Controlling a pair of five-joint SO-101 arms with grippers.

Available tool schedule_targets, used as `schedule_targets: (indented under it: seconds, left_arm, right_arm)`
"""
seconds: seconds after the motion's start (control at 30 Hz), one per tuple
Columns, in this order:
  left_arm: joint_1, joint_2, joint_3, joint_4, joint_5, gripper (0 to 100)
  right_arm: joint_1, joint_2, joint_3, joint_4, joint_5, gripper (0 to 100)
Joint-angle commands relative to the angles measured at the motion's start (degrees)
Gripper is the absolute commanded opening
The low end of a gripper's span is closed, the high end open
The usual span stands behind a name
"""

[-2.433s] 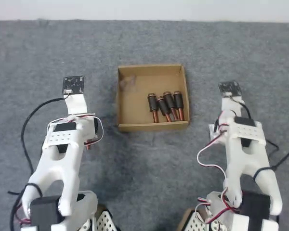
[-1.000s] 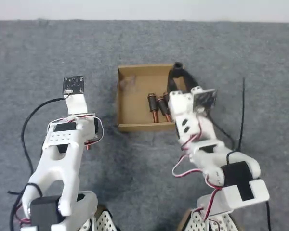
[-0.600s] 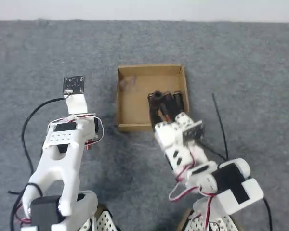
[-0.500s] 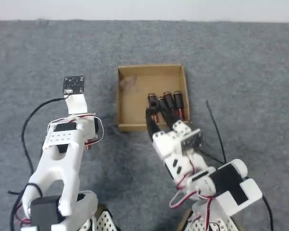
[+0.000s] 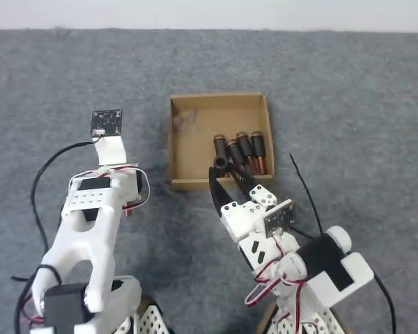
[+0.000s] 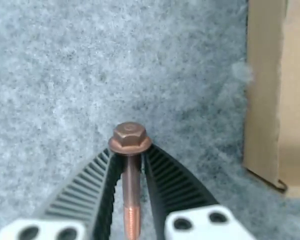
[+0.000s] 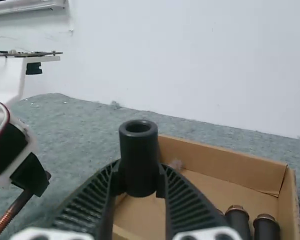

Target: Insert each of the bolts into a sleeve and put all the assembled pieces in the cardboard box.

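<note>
A copper bolt is sitting between the ribbed fingers of the left pincer. The pincer is pinching the shank just under the hexagonal flanged head, which is poking out past the fingertips. The bolt is hanging over the grey felt of the counter, and a wall of the cardboard box is standing near, to one side.

A black sleeve is being pinched by the right pincer. Its fingers are pressing on the lower half, and the open bore is facing up towards the wrist camera. In the high view this sleeve is showing over the near part of the cardboard box, just beside the leftmost of the assembled pieces.

Four assembled pieces are lying side by side on the box floor, against its right wall. Each is a dark sleeve with a copper head at the far end and a copper shank at the near end. The left half of the box floor is showing bare cardboard.

The right arm is leaning in from the near right corner of the counter. The left arm is standing to the left of the box.
</note>
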Motion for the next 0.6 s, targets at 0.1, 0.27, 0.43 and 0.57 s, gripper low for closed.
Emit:
schedule_targets:
  seconds: [0.1,0.27,0.43,0.57]
  left_arm:
    - [0.0,-3.2,-0.7,-1.5,-0.8,1]
    - [0.1,-3.2,-0.7,-1.6,-0.8,1]
    - [0.5,-3.3,-0.6,-1.4,-0.8,1]
    - [0.6,-3.7,-0.2,-1.6,-0.5,1]
  right_arm:
    - [-5.7,0.3,0.8,-1.1,1.3,0.6]
    - [-8.2,0.3,0.8,0.4,1.4,0.6]
    - [-8.1,0.3,0.8,2.5,1.3,0.6]
    - [-8.0,0.3,0.8,2.9,1.3,0.6]
